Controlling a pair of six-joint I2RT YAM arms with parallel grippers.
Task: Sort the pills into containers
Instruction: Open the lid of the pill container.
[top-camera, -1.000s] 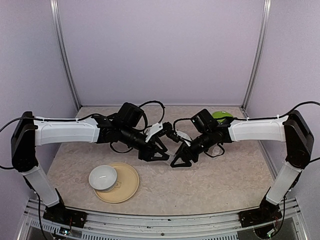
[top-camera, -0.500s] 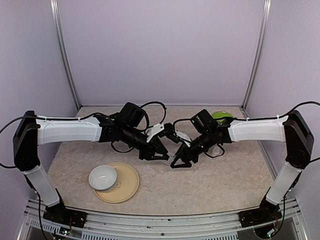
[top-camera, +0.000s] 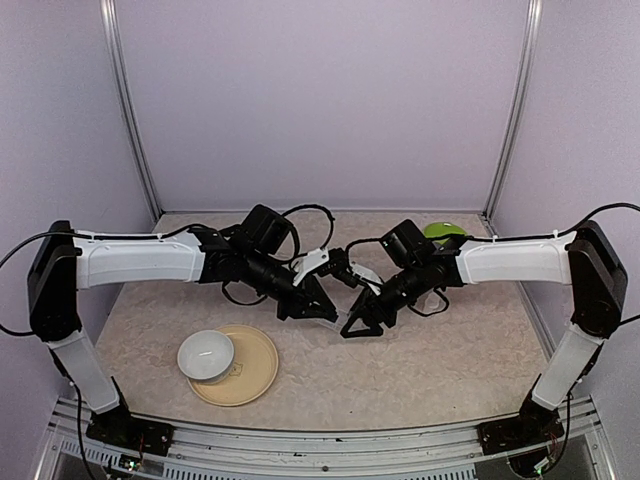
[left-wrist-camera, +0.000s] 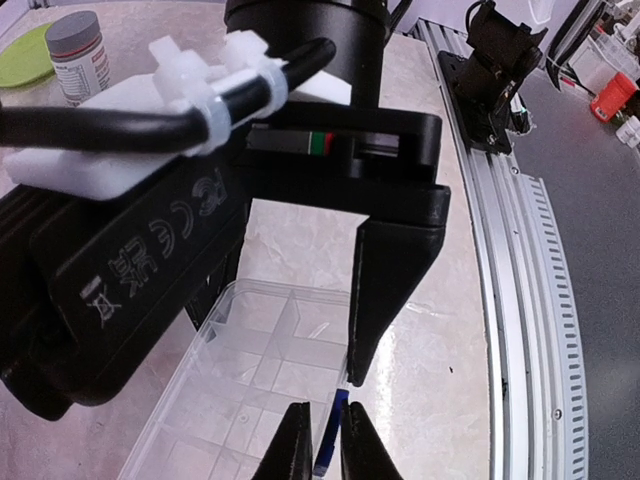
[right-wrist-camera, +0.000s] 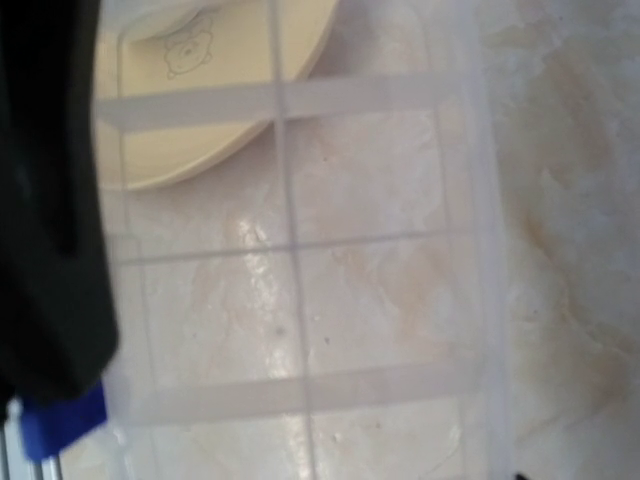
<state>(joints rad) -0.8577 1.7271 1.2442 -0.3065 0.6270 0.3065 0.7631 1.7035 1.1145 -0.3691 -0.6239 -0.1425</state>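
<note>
Centrally, box (left-wrist-camera: 250, 375) is up off table (top-camera: 440, 350) between grippers. Left gripper (left-wrist-camera: 325, 445) jaws nearly together on thin blue piece (left-wrist-camera: 330, 430). Right gripper (top-camera: 358, 323) jaws apart over box, overshadowing it; grip indeterminable. Nearby: bowl (top-camera: 206, 355) on plate (top-camera: 258, 360); bottle (left-wrist-camera: 80, 55); green lid (left-wrist-camera: 22, 55).

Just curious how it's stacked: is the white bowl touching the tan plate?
Touching. The top view shows the white bowl sitting on the tan plate, on its left side.

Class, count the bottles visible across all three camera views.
1: a grey-capped bottle at the top left of the left wrist view. Others may be hidden from view.
</note>
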